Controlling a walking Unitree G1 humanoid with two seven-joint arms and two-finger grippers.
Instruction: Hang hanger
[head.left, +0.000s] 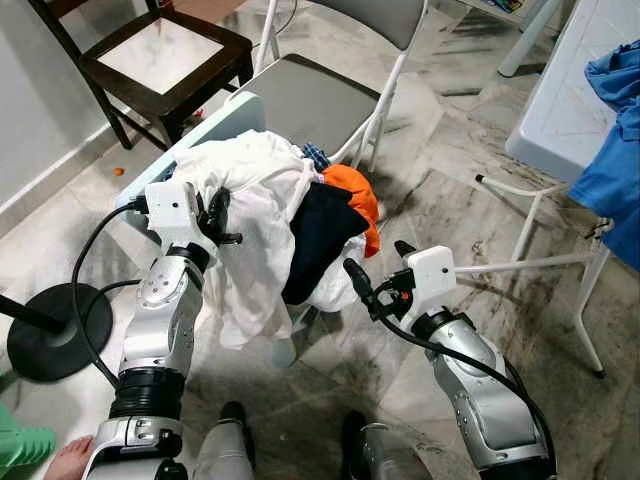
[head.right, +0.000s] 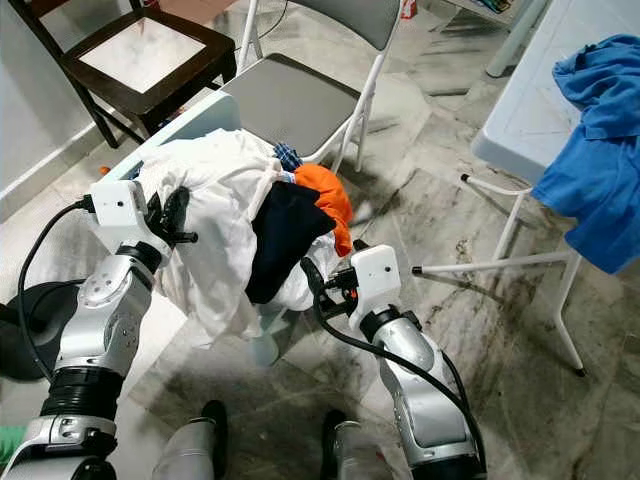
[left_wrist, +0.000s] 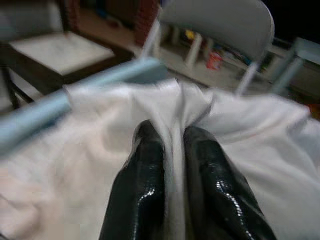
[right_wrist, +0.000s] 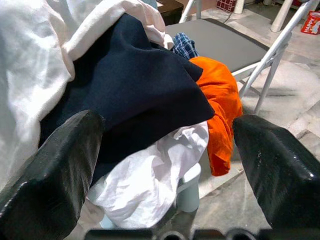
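A heap of clothes lies on a light blue chair before me. On top lies a white garment (head.left: 255, 190), with a navy piece (head.left: 320, 235) and an orange piece (head.left: 355, 195) to its right. My left gripper (head.left: 215, 215) is at the heap's left side, shut on a fold of the white garment (left_wrist: 172, 135). My right gripper (head.left: 378, 262) stands open at the heap's lower right, its fingers (right_wrist: 50, 175) spread wide just short of the navy cloth (right_wrist: 135, 85). I see no hanger.
A grey folding chair (head.left: 315, 95) stands right behind the light blue chair, and a dark wooden chair (head.left: 165, 55) at back left. A white table (head.left: 570, 90) with blue cloth (head.left: 615, 170) hanging off it is at right. A black round stand base (head.left: 45, 330) and a person's foot (head.left: 70, 460) are at left.
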